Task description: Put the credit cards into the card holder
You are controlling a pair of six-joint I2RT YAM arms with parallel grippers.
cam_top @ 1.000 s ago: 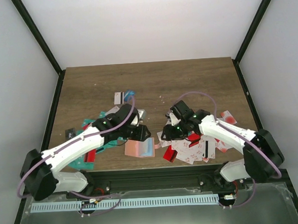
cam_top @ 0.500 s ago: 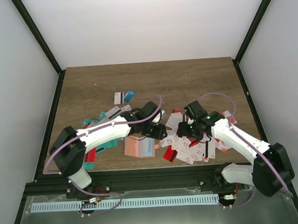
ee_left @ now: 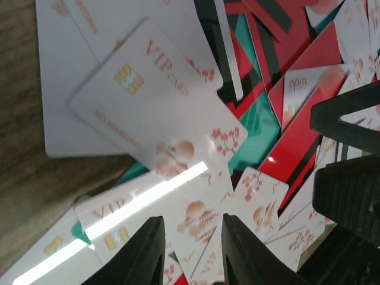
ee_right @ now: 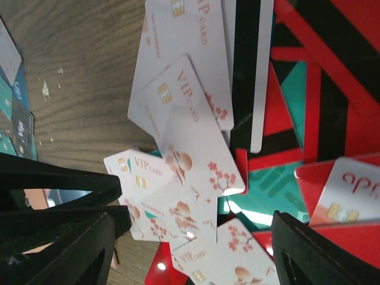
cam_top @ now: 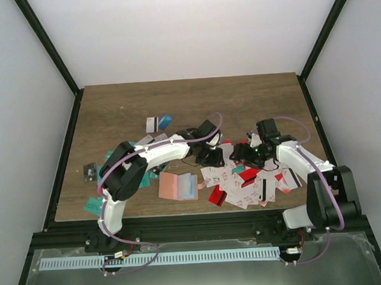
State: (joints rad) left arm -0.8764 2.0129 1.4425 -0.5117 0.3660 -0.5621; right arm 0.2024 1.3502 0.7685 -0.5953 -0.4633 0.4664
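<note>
The salmon-pink card holder (cam_top: 178,186) lies open near the front edge, with no gripper on it. A heap of credit cards (cam_top: 244,185), white with red marks, red and teal, lies to its right. My left gripper (cam_top: 212,158) hovers over the heap's left edge, open and empty. In the left wrist view (ee_left: 192,221) its jaws straddle a white VIP card (ee_left: 155,101) from above. My right gripper (cam_top: 241,154) faces it closely across the heap, wide open and empty. In the right wrist view (ee_right: 196,219) white cards (ee_right: 196,148) lie below it.
More teal and red cards (cam_top: 119,175) lie at the left front, and a few cards (cam_top: 157,123) lie farther back. The two grippers are close together; the right one's fingers (ee_left: 350,148) show in the left wrist view. Black frame posts stand at the table's corners.
My left gripper has swung right, from beside the card holder to the left edge of the card heap. My right gripper has shifted right and back over the heap.
</note>
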